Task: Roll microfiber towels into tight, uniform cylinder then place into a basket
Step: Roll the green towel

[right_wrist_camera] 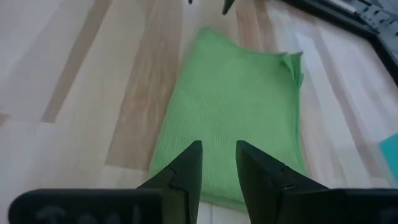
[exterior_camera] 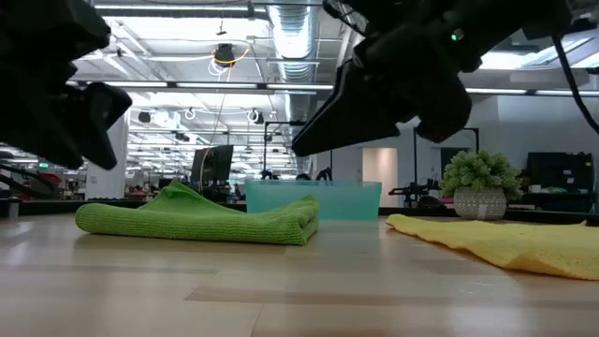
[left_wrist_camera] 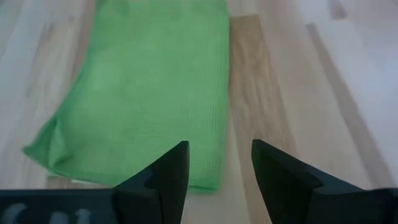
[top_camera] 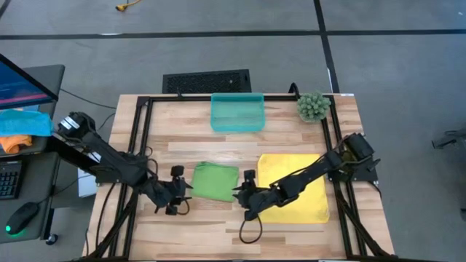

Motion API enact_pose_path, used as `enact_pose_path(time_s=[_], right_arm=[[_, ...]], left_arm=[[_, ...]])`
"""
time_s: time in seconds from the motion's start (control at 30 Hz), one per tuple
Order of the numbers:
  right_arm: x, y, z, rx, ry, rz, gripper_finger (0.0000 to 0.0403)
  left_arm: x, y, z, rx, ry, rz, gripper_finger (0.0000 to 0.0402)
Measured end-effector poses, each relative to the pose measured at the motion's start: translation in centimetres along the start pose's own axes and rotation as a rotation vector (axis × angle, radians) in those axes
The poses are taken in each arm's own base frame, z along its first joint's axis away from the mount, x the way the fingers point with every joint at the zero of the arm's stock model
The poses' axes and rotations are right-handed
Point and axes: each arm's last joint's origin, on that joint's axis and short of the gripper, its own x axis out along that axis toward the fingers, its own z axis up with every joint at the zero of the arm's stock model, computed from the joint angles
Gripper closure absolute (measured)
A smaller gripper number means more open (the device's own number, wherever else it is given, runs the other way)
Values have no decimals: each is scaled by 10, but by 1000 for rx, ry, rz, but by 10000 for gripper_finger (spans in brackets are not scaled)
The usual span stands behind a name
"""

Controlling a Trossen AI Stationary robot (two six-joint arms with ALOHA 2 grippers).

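With both my left fingers point(left_wrist_camera: 217, 171) and right fingers point(right_wrist_camera: 217, 165) parted and empty, I should pinch the green towel point(top_camera: 215, 181) edge evenly to roll it tight.

Light is even and bright across the table point(top_camera: 218, 218) from overhead, with only faint, soft shadows under the arms. In the low view, rows of ceiling strip lights point(exterior_camera: 187, 56) glare white in the upper half of the frame, and the dark arm shapes at upper left and upper right are underexposed and blurred. Both wrist views are soft, the near fingers point(left_wrist_camera: 168, 180) dark, with wood washed pale toward the upper corners.
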Motion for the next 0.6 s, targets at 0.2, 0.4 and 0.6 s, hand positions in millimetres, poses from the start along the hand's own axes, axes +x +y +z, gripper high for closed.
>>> enact_pose_path(time_s=[0.2,0.4,0.6], right_arm=[[0,-1,8,24,30,92,283],[1,-2,13,51,24,145,283],[1,-3,14,76,19,152,257]], left_arm=[[18,-7,-6,42,29,17,235],[31,-10,-10,89,37,85,235],[34,-9,-12,77,51,121,235]])
